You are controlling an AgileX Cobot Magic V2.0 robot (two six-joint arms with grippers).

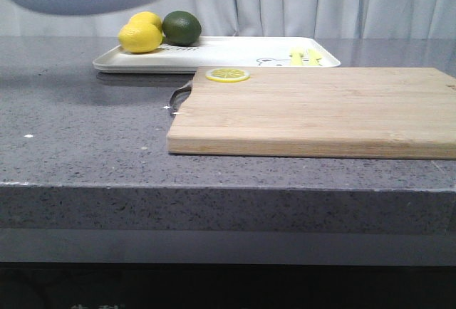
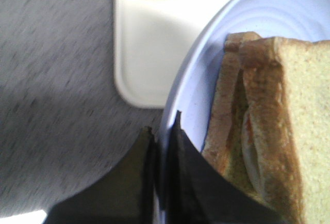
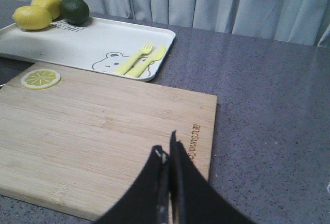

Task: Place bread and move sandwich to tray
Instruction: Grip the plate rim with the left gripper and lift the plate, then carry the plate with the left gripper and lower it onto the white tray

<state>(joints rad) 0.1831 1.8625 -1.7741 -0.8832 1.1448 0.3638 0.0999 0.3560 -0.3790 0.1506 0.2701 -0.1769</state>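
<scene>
While the left gripper [image 2: 162,146] pinches the plate [image 2: 196,74] rim, holding the soft, slide-prone sandwich [image 2: 273,126] aloft over the tray's [image 2: 139,53] near-left corner, the right gripper [image 3: 169,157] hangs closed, empty.

tray [image 1: 235,53] behind cutting board [image 1: 320,113], lemons [image 1: 141,33] on tray

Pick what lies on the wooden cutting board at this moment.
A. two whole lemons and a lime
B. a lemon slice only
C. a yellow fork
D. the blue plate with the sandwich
B: only a lemon slice sits on the cutting board, near its far left corner, while the plate with the sandwich is gripped at its rim by the left gripper, partly over the tray.
</scene>
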